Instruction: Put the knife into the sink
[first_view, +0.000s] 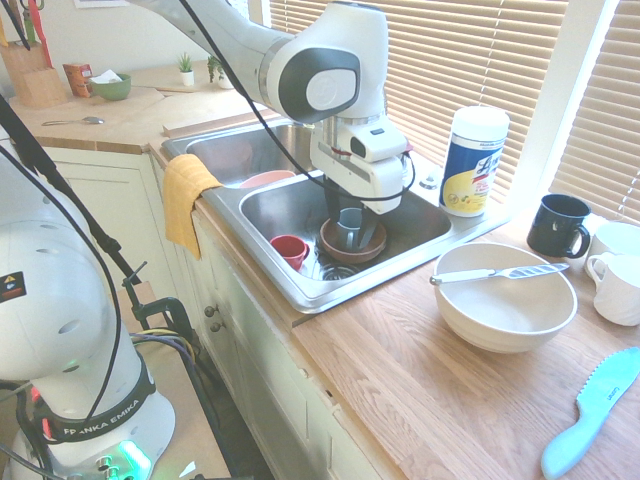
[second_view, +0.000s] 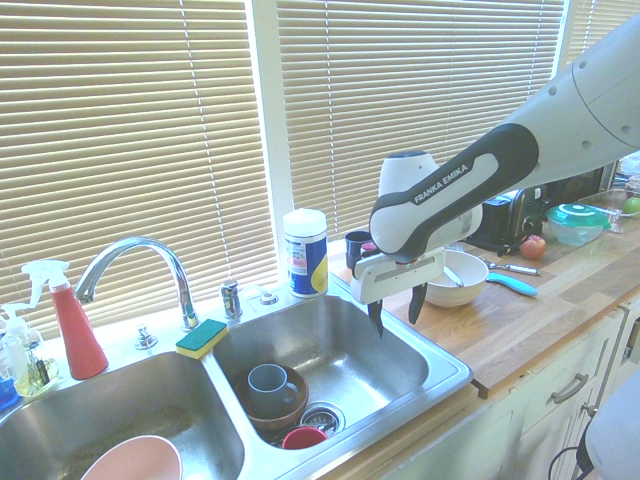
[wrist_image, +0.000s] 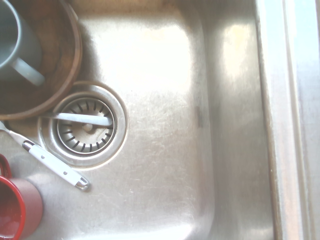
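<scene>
Jaws open, nothing between them. Gripper (second_view: 397, 312) hangs over the near basin (second_view: 385, 350) of the stainless sink (first_view: 243, 215). Knife (wrist_image: 90, 119): I read it as the slim pale metal piece lying across the drain (wrist_image: 80, 142) in that basin, one end at the wooden bowl (wrist_image: 64, 75); can't confirm the type from the part showing. White-handled utensil (wrist_image: 57, 167) lies just beside the drain. Gray-blue mug (second_view: 270, 388) sits in the wooden bowl, red cup (first_view: 290, 250) near it. Basin floor is brushed steel, lightly scratched, with bright glare.

Rest as seen in first exterior view. Far basin holds a pink bowl (first_view: 268, 179); yellow towel (first_view: 188, 200) drapes over its left edge. Wipes tub (first_view: 475, 160) stands behind the near basin, window side. Countertop (first_view: 390, 370) is light butcher block, strips visible. On it, right of the sink: white bowl (first_view: 505, 320) with a patterned utensil (first_view: 495, 272) across the top, dark mug (first_view: 557, 225), white mug (first_view: 618, 288), light blue serrated knife (first_view: 595, 405) at near right. Far left counter: spoon (first_view: 75, 121), green bowl (first_view: 112, 89). Slatted blinds (first_view: 430, 50) cover the windows; cream cabinets (first_view: 270, 350) below.
</scene>
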